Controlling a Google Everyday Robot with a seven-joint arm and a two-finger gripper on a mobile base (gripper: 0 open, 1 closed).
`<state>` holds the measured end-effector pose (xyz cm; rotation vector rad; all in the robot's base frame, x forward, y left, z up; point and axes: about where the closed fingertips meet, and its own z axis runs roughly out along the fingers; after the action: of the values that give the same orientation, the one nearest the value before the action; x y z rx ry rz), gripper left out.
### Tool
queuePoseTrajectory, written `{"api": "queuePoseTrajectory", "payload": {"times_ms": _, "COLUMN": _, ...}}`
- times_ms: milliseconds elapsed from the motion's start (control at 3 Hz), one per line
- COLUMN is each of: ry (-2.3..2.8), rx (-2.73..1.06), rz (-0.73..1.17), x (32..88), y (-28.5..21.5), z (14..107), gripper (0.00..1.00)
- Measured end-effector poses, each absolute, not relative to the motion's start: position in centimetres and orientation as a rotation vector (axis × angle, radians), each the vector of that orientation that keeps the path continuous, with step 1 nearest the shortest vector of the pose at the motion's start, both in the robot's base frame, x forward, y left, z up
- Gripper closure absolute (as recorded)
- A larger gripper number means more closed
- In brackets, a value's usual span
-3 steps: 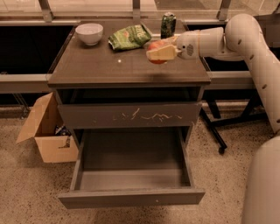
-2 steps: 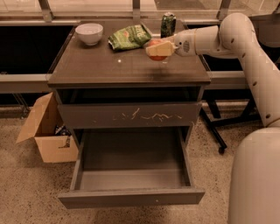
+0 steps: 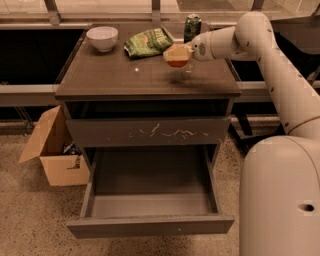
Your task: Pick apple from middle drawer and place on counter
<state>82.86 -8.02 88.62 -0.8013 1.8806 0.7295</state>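
We see the gripper [image 3: 184, 53] over the counter's [image 3: 110, 77] right-rear part, jaws clenched on the apple [image 3: 175, 56]. Apple hangs just above the top (reflection right under it), so next move's prob. straight down, then let go.

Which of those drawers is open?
The middle drawer, the lower one with the plain front, is pulled out and empty; the scratched drawer above is shut. The gripper holds the apple over the counter.

Speckled floor [image 3: 30, 220]; open cardboard box [image 3: 52, 155] left; dark panels [image 3: 30, 55], window frame [image 3: 52, 9] behind; gripper [image 3: 183, 50] holds apple [image 3: 176, 58] above counter [image 3: 125, 75].
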Motion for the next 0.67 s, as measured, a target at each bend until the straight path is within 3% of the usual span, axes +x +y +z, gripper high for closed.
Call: {"api": "queuePoseTrajectory", "payload": {"times_ms": 667, "ry": 1.934, "rx": -0.742, "rz": 0.671, "x": 85.6, "y": -8.5, "z": 87.3, "gripper": 0.6}}
